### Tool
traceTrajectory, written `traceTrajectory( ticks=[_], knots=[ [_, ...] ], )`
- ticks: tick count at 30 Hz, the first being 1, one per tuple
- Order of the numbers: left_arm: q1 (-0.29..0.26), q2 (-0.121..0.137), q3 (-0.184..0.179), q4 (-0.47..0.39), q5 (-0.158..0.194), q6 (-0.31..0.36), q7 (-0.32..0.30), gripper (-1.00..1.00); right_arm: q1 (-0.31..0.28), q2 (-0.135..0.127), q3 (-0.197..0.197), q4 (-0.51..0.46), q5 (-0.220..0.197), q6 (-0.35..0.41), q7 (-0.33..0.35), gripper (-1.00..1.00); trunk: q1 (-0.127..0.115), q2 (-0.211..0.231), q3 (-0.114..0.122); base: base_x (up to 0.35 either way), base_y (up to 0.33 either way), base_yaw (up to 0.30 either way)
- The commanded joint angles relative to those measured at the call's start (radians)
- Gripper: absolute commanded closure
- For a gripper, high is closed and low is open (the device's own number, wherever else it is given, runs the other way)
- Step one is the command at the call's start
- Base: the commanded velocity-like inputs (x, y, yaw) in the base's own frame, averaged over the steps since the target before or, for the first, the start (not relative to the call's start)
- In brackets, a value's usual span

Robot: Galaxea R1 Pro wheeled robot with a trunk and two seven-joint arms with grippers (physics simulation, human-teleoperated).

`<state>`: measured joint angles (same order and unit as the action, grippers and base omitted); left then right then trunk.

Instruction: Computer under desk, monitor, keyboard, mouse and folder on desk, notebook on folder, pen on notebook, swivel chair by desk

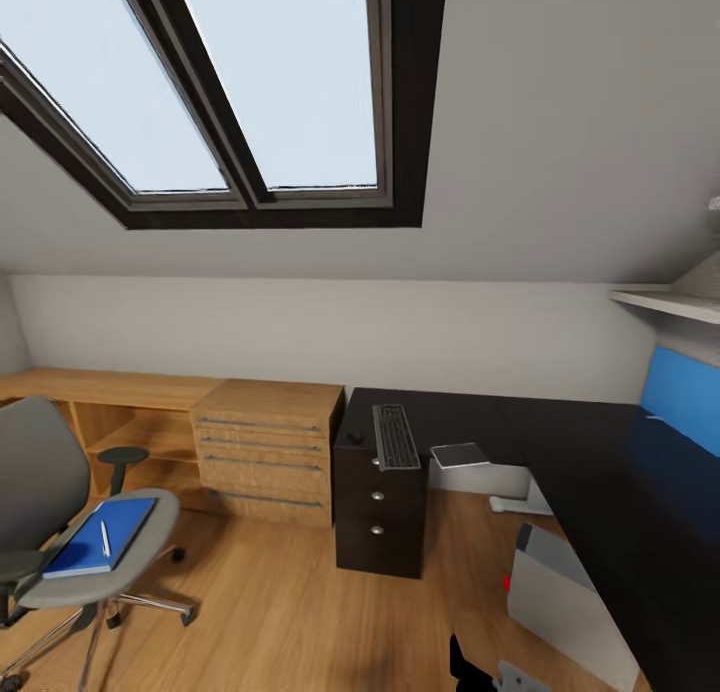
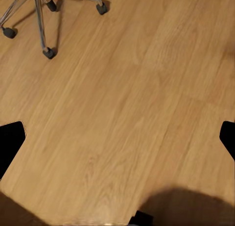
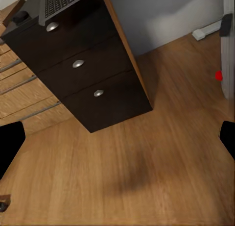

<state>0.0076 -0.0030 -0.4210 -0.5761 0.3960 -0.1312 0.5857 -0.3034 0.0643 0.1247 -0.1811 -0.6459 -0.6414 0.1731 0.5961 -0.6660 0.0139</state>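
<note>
The grey swivel chair (image 1: pixel 60 532) stands on the floor at the left, apart from the black desk (image 1: pixel 560 442). The blue folder (image 1: pixel 100 538) lies on its seat with the white pen (image 1: pixel 105 538) on top. On the desk lie the keyboard (image 1: pixel 396 436) and, to its left, the mouse (image 1: pixel 356 437). A small grey flat rectangle (image 1: pixel 460 456), possibly the notebook, sits at the desk's front edge. The grey computer (image 1: pixel 560 597) stands under the desk's right wing. The monitor is out of view. My left gripper (image 2: pixel 117 142) and right gripper (image 3: pixel 117 142) are open over bare floor.
A light wood drawer unit (image 1: pixel 265 447) and shelf bench stand left of the desk. A blue wall panel (image 1: pixel 685 397) is at the right. A white object (image 1: pixel 520 504) lies on the floor under the desk. The chair's chrome base (image 2: pixel 39 20) is near my left gripper.
</note>
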Motion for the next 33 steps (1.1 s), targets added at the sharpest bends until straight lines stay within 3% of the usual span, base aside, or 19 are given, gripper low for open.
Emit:
traceTrajectory(
  ticks=[1, 22, 31, 33],
  knots=[
    [0.0, 0.001, -0.006, -0.001, 0.011, -0.006, 0.005, -1.0, 0.0, -0.001, 0.007, 0.002, -0.011, -0.003, 0.005, -1.0, -0.004, 0.007, 0.003, -0.328, 0.0, 0.0],
    [0.0, 0.001, -0.004, -0.002, 0.009, -0.009, 0.006, -1.0, 0.0, -0.001, 0.008, 0.02, -0.011, -0.005, 0.004, -1.0, -0.085, 0.154, 0.069, -0.335, -0.075, -0.001],
    [0.0, 0.0, 0.037, -0.016, 0.01, -0.011, 0.005, -1.0, 0.0, 0.0, 0.011, 0.01, -0.008, -0.008, 0.006, -1.0, -0.119, 0.217, 0.096, -0.254, -0.107, -0.034],
    [0.0, -0.001, 0.042, -0.051, 0.009, -0.011, 0.005, -1.0, 0.0, 0.003, 0.012, 0.001, -0.004, -0.012, 0.007, -1.0, -0.127, 0.231, 0.103, -0.066, -0.023, -0.006]
  ],
)
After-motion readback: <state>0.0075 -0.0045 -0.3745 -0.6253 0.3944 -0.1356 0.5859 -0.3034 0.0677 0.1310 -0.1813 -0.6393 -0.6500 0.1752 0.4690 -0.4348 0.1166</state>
